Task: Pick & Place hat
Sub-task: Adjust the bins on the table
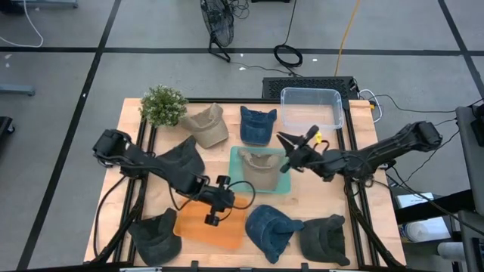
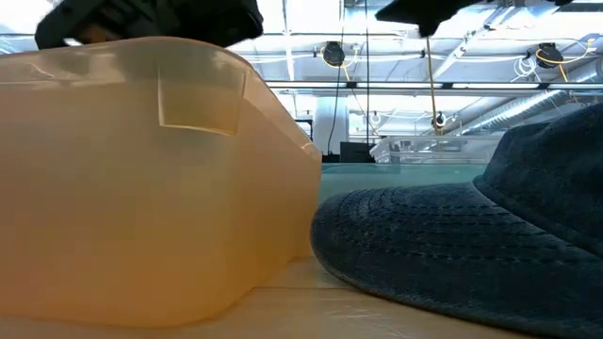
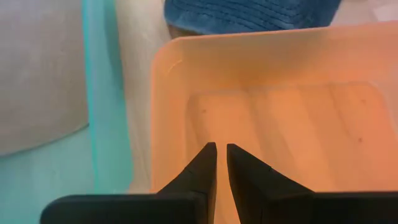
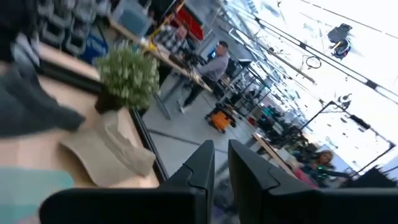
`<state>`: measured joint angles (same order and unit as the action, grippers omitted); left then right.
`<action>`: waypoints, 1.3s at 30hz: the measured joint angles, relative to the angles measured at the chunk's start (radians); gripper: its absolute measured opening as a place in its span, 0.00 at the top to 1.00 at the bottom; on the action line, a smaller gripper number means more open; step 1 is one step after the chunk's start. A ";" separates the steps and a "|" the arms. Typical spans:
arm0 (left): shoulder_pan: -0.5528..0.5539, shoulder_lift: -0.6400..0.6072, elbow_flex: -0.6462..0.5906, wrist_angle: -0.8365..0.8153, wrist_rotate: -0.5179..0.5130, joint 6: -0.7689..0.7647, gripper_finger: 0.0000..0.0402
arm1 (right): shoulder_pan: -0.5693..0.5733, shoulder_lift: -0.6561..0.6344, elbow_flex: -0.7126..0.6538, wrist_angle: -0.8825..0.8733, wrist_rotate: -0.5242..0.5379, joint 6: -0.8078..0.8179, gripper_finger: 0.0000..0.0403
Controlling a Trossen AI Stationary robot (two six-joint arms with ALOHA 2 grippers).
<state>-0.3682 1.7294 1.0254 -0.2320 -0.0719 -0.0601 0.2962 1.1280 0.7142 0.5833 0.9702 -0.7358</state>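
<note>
Left claw narrow; right claw narrow

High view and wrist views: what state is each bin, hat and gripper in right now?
Orange bin: empty, on the table.
Teal bin: holds a tan hat.
Clear bin: empty.
Left gripper: nearly shut, empty, over the orange bin.
Right gripper: nearly shut, empty, raised beside the teal bin.
Blue hat: lying on the table beside the orange bin.
Plant: upright at the table's corner.
</note>
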 joint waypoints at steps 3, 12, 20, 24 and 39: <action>0.001 0.018 0.011 0.003 -0.024 0.024 0.88 | 0.016 -0.060 -0.024 0.003 -0.003 0.024 0.92; 0.018 0.020 0.013 0.039 -0.199 0.028 0.88 | 0.037 -0.166 -0.091 0.003 -0.006 0.043 0.92; 0.053 0.020 0.010 0.006 -0.217 0.025 0.88 | 0.077 -0.174 -0.094 0.003 -0.006 0.043 0.92; 0.070 0.020 0.010 -0.019 -0.233 0.021 0.88 | 0.095 -0.174 -0.094 0.003 -0.006 0.043 0.92; 0.080 0.004 0.007 0.001 -0.219 0.005 0.88 | 0.095 -0.174 -0.094 -0.227 -0.008 0.290 0.92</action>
<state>-0.2880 1.7330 1.0328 -0.2312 -0.2909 -0.0556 0.3910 0.9543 0.6197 0.3566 0.9627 -0.4463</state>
